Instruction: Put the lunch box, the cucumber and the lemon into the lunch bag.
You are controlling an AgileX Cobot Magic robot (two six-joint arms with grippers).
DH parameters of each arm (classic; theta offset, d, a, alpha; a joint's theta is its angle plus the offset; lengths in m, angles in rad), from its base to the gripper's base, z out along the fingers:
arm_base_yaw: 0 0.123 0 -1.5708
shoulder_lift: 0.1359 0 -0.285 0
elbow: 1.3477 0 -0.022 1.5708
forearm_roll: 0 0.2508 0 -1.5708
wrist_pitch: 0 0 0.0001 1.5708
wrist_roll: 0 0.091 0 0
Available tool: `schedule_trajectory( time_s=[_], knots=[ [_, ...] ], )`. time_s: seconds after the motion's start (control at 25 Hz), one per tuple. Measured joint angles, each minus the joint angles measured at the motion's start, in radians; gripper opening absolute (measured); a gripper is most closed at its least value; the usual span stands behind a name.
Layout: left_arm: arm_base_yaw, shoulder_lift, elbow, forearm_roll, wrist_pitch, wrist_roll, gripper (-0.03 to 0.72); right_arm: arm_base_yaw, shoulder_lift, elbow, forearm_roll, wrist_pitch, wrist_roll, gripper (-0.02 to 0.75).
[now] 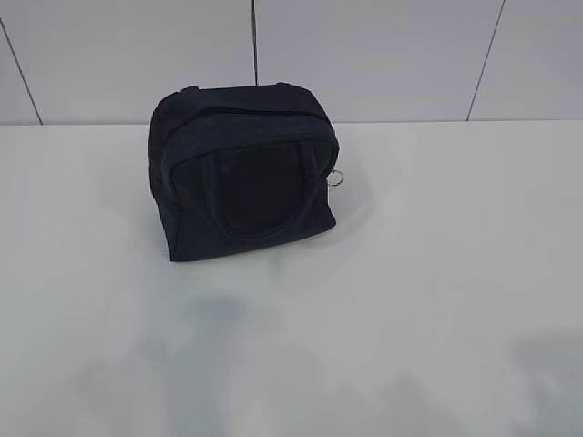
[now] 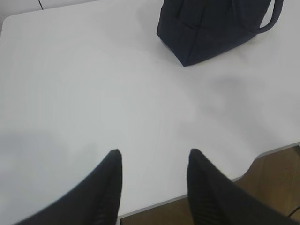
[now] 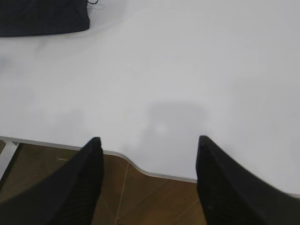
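The navy lunch bag (image 1: 244, 173) looks soft and light; its metal zipper ring (image 1: 336, 178) seems the best hold. Left gripper (image 2: 153, 157) and right gripper (image 3: 147, 143) hang apart, empty.

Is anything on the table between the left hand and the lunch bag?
Nothing visible: bare table lies between the open left hand and the lunch bag. The bag looks zipped shut.

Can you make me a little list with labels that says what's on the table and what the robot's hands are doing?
Table: white table
On it: lunch bag, dark navy, looks zipped shut
Zipper ring: metal ring on the bag's right side
Handle: loop handle lying flat against the front
Lunch box, cucumber, lemon: not seen
Left gripper: jaws open, empty, near the table edge
Right gripper: jaws open, empty
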Motion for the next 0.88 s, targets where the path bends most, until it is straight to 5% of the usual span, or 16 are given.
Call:
schedule_trajectory(
  time_s=[0.88],
  knots=[
    [0.037,0.000,0.000,-0.003,0.000,0.000,0.319,0.000,0.000,0.001,0.000,0.000,0.000,0.474]
  ],
)
